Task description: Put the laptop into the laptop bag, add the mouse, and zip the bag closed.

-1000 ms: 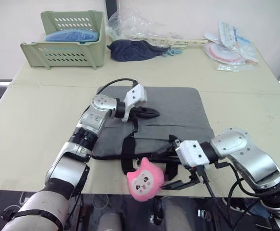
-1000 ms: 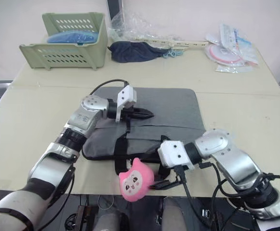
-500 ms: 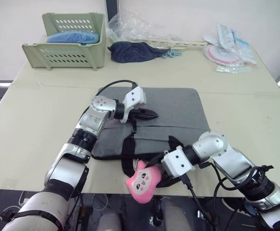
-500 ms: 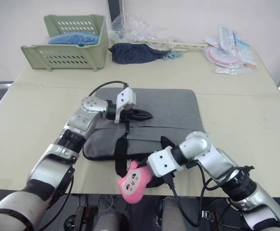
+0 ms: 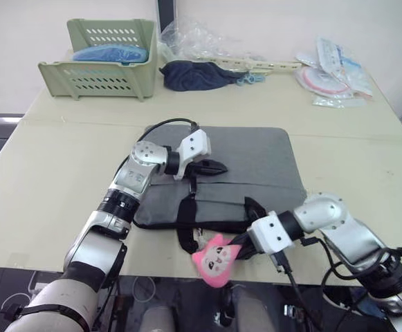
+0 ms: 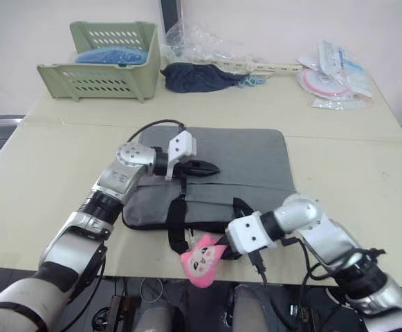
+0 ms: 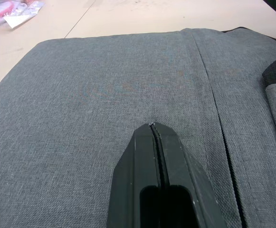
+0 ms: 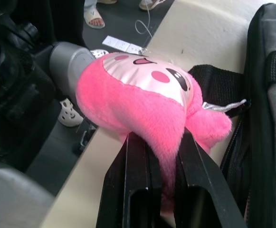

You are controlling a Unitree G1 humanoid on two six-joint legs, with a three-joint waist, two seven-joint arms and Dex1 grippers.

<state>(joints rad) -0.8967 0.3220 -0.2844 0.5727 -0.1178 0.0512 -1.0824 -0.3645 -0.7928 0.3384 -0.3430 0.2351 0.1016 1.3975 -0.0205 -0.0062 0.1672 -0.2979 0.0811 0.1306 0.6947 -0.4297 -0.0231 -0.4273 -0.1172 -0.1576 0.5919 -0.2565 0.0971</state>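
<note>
The grey laptop bag [image 5: 252,155] lies flat in the middle of the table, its black strap [image 5: 185,223] looping toward the front edge. My left gripper [image 5: 221,167] is shut, its black fingertips [image 7: 153,127] resting on the bag's top fabric near the zipper seam. At the table's front edge my right gripper [image 8: 161,137] is shut on the back of a pink plush toy [image 5: 214,257], which hangs partly over the edge beside the bag's strap. The laptop and the mouse are out of view.
A green slotted basket [image 5: 104,66] holding something blue stands at the back left. A dark cloth [image 5: 194,75] and crumpled clear plastic lie behind the bag, and packets [image 5: 333,72] at the back right. Bare tabletop lies to either side of the bag.
My right gripper swung in from the right and closed its fingers on the pink plush toy, which now sits lower over the edge. The left gripper stays on the bag.
</note>
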